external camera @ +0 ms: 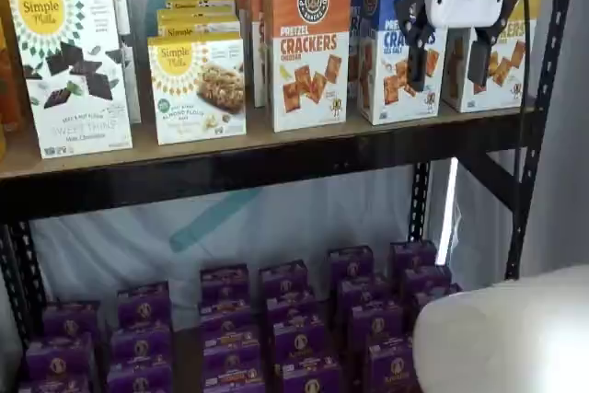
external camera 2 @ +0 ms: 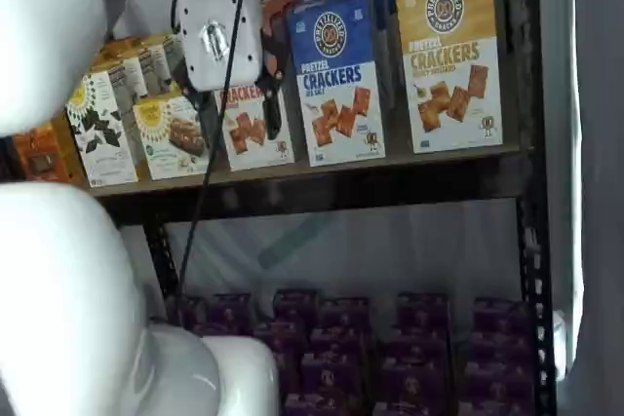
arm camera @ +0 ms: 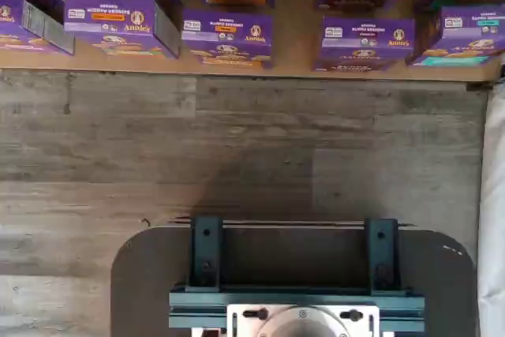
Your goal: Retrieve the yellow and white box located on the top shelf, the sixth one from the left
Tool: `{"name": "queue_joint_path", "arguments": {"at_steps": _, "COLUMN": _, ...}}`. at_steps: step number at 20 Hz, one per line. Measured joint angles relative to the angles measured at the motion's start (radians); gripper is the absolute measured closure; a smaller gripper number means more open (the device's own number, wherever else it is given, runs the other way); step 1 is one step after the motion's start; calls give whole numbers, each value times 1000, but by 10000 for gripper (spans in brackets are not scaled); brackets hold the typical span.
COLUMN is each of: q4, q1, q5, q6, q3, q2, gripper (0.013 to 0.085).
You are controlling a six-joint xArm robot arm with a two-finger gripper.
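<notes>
Yellow covers the upper part of the target box (external camera 2: 449,63) and white the lower part, with a round dark logo near the top, "CRACKERS" in large orange letters across the middle and square brown crackers pictured below. It stands upright at the right end of the top shelf (external camera 2: 322,174), just beside the blue and white cracker box (external camera 2: 336,85). In a shelf view the same yellow and white box (external camera: 504,66) is partly hidden behind the gripper (external camera: 452,52). The gripper's white body hangs in front of the shelf's right end, its two black fingers pointing down with a plain wide gap between them and nothing held. To the left stand an orange and white pretzel cracker box (external camera: 309,43) and Simple Mills boxes (external camera: 196,87). Purple Annie's boxes (arm camera: 227,37) fill the lower shelf in rows, and the wrist view also shows the grey floor (arm camera: 237,147) and the dark mount with teal brackets (arm camera: 293,270)
</notes>
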Motion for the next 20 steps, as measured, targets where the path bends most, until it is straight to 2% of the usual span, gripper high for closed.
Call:
{"name": "queue_joint_path", "arguments": {"at_steps": 3, "q4": 32, "q1": -28, "q5": 13, "q6": -13, "q3": -5, "q2": 7, "gripper": 130}}
{"name": "queue_joint_path", "arguments": {"at_steps": 5, "q4": 35, "q1": -30, "q5": 15, "q6": -14, "q3": -6, "q2": 8, "gripper": 130}}
{"name": "queue_joint_path", "arguments": {"at_steps": 9, "q4": 25, "q1": -22, "q5": 6, "q6": -12, "q3": -1, "q2": 5, "gripper": 130}}
{"name": "queue_joint_path", "arguments": {"at_steps": 12, "q4": 7, "q1": -35, "q5": -23, "q6": -32, "q3": 7, "q2": 1, "gripper": 130}}
{"name": "queue_joint_path", "arguments": {"at_steps": 16, "q4": -14, "q1": -95, "q5": -95, "q6": -99, "q3": 21, "q2": 4, "gripper": 130}}
{"name": "queue_joint_path", "arguments": {"at_steps": 20, "q4": -30, "q1": -186, "q5": -185, "q6": -192, "q3": 27, "q2": 22, "gripper": 130}}
